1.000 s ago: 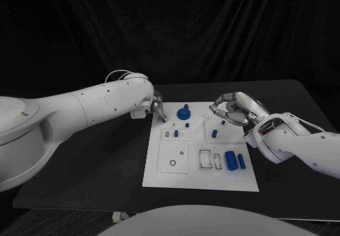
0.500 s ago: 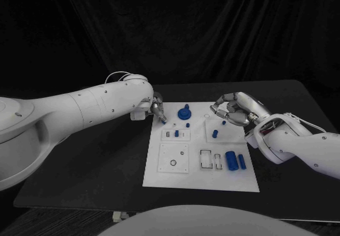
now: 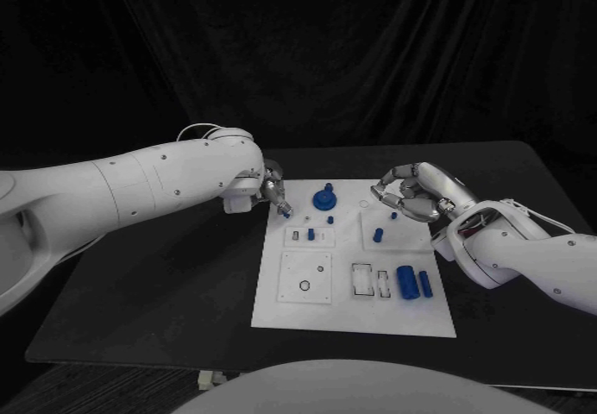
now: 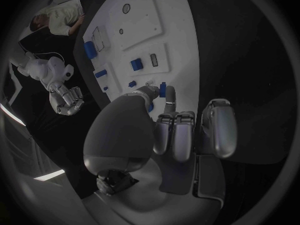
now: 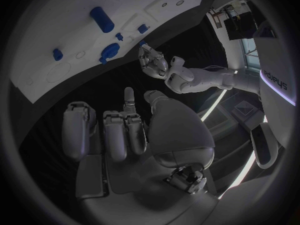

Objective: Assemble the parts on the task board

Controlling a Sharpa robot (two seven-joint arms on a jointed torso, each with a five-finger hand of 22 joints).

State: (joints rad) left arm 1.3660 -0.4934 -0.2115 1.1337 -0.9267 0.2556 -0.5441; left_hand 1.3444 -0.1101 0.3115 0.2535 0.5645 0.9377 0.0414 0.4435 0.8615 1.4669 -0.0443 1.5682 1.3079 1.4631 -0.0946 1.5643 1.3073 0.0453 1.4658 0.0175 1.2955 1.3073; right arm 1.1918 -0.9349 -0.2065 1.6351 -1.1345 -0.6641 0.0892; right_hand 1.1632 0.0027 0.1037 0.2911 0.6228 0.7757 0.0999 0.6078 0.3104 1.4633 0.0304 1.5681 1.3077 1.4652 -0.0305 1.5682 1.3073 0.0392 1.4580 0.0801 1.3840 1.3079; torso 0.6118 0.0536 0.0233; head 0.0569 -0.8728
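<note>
1. The task board [image 3: 355, 297] is seen lying flat in the middle of the black table [image 3: 149, 285], between the two hands.
2. Left hand [image 3: 270, 191]: held at the board's far left corner. In the left wrist view a small blue part [image 4: 162, 89] is seen pinched at the fingertips, the other fingers curled in beside it.
3. Right hand [image 3: 417, 194]: held above the board's far right edge, fingers curled inward. No part is seen in it; the right wrist view shows the palm bare.
4. Parts judged seated: a round blue piece with a peg [image 3: 324, 200] at the far end; one small blue peg [image 3: 310, 233] in the block below it.
5. Parts judged still loose: two blue cylinders [image 3: 408, 282] lying on their sides near the right edge.
6. Open recesses [image 3: 361, 281] beside the cylinders and the square plate with the ring [image 3: 304, 285] are noted as unfilled.
7. Judgement: assembly is partly done; several placements remain.
</note>
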